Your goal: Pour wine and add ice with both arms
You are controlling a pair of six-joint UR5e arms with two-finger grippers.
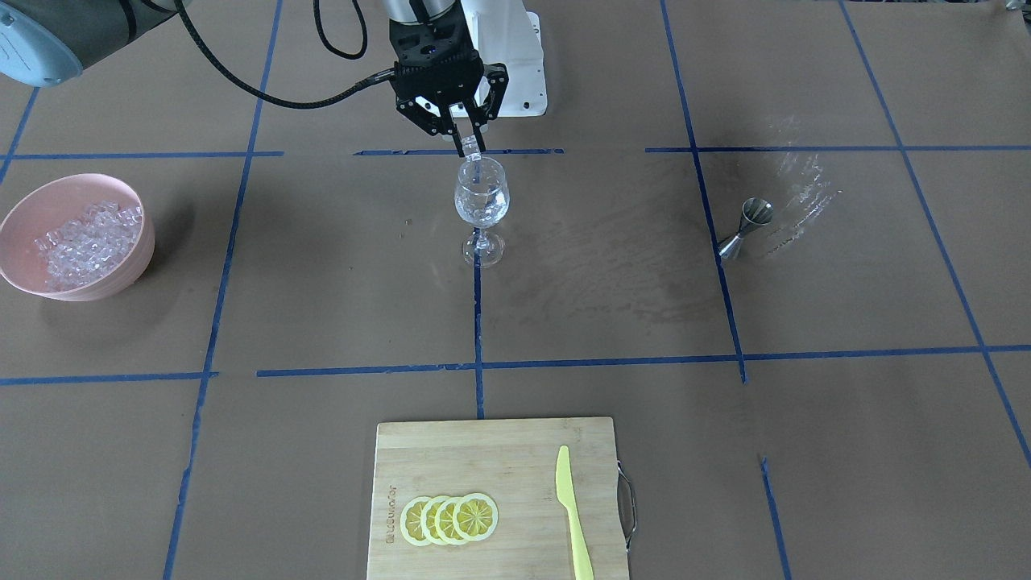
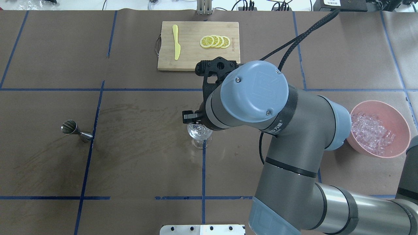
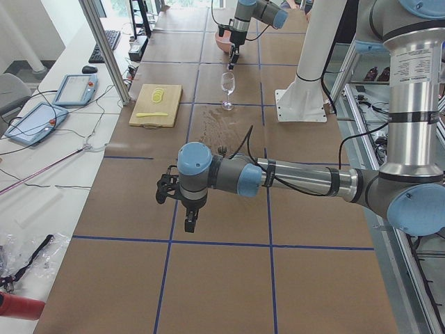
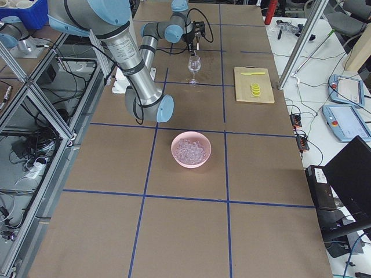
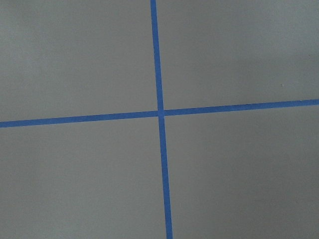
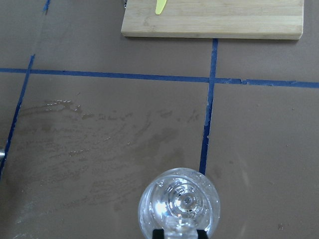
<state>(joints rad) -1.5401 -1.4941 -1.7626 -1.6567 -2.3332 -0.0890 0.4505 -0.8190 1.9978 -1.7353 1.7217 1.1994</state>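
Brown-papered desk [image 1: 322, 282]: clear stemmed wine glass [image 1: 481, 197] at centre, round pink bowl [image 1: 141, 258] heaped with ice [image 1: 89, 238] at its nine o'clock. Right pincer [image 1: 469, 138], at twelve, pinches one clear cube [image 1: 469, 148] over the rim; best released low and centred. Left pincer [image 3: 189, 226]: empty; how far it is open cannot be told.

Right gripper [image 1: 468, 138]: overhead, the right arm [image 2: 294, 130] covers nearly all of it.
Ice cube [image 1: 469, 148]: a tiny clear bit pinched in that gripper; you can't make out more.
Wine glass [image 2: 200, 133]: overhead half hidden; the wrist view crops it.
Left gripper [image 3: 188, 226]: side view only; jaws unreadable.
Cutting board [image 1: 483, 459]: the front view's bottom edge cuts it and the knife [image 1: 572, 515].
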